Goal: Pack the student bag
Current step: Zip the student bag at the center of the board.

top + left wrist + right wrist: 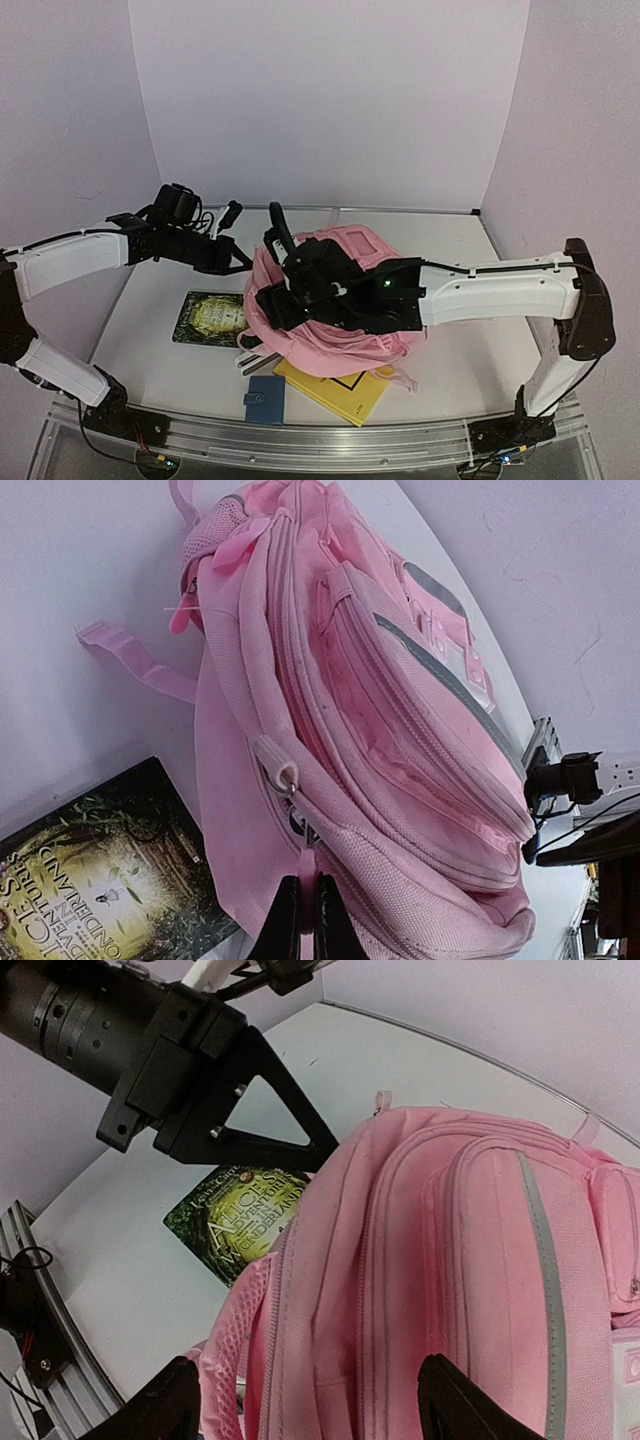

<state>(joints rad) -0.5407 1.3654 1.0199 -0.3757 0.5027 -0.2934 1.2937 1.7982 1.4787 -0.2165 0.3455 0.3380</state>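
The student bag (368, 247), a soft pink backpack, lies on its back in the middle of the table, its zipped pockets (400, 710) facing up. My left gripper (306, 925) is shut on the pink zipper pull tab (307, 878) at the bag's left side, and it shows as a black wedge (255, 1110) in the right wrist view. My right gripper (315, 1410) hangs open just over the bag's top end (400, 1290), its fingers (170, 1405) spread to either side with the bag's fabric between them. In the top view the right gripper (278, 300) covers the bag's left half.
A green Alice in Wonderland book (208, 317) lies left of the bag, partly under it. A yellow book (338, 393) and a small blue case (264, 398) lie at the near edge. Pink straps (130, 660) trail on the table.
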